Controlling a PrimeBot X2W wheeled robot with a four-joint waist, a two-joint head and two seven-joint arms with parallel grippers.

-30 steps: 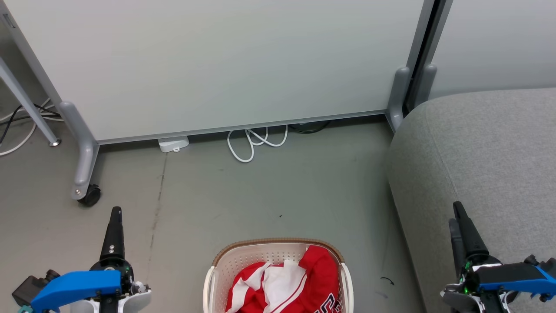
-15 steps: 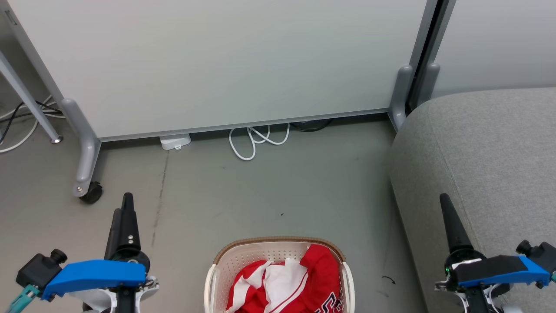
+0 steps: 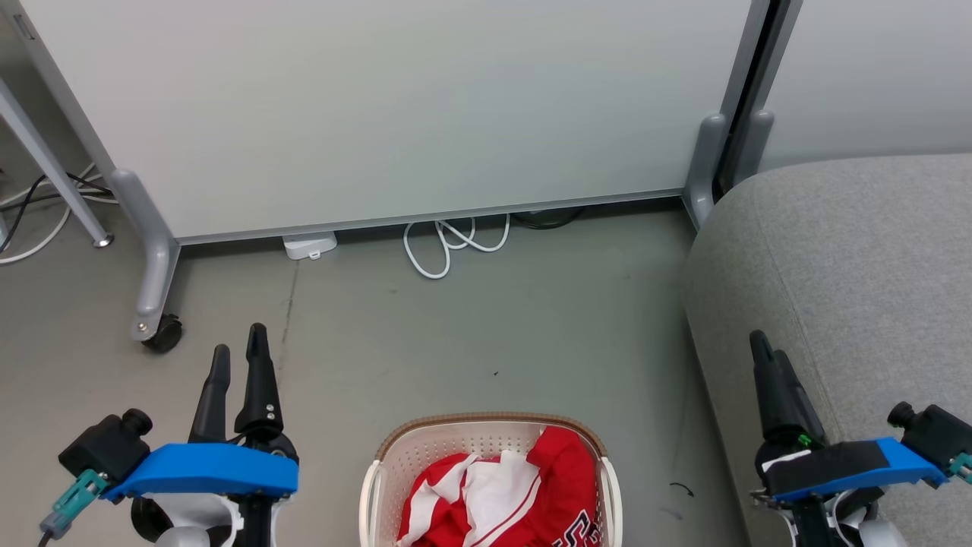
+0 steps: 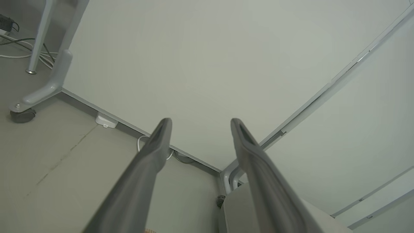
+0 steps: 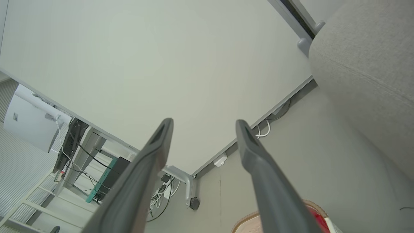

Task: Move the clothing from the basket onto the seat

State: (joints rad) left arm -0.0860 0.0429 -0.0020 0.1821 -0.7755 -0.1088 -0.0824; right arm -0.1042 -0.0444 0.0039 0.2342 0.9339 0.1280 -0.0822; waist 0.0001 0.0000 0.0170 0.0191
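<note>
The cream basket (image 3: 414,460) with its brown rim stands on the floor at the bottom centre of the head view. Inside it lies the red clothing (image 3: 566,475) with white panels, cut off by the frame edge. The grey couch seat (image 3: 858,258) fills the right side. My left gripper (image 3: 239,346) hovers over the floor left of the basket, open and holding nothing. At the couch's front edge, right of the basket, my right gripper (image 3: 767,348) is empty. The wrist views show the left gripper (image 4: 201,121) and the right gripper (image 5: 203,122) with fingers spread wide. Basket rim (image 5: 249,221) and clothing (image 5: 318,215) peek in below.
A pale partition panel (image 3: 380,106) stands behind on grey feet, with a caster (image 3: 161,334) at the left. A white cable loop (image 3: 448,251) and a white adapter (image 3: 310,245) lie at its base. A slanted table leg (image 3: 45,163) and more cables are at far left.
The left gripper has moved right and forward, turning so both fingers show apart. The right gripper has shifted left and forward along the couch edge. The camera has drifted slightly.
</note>
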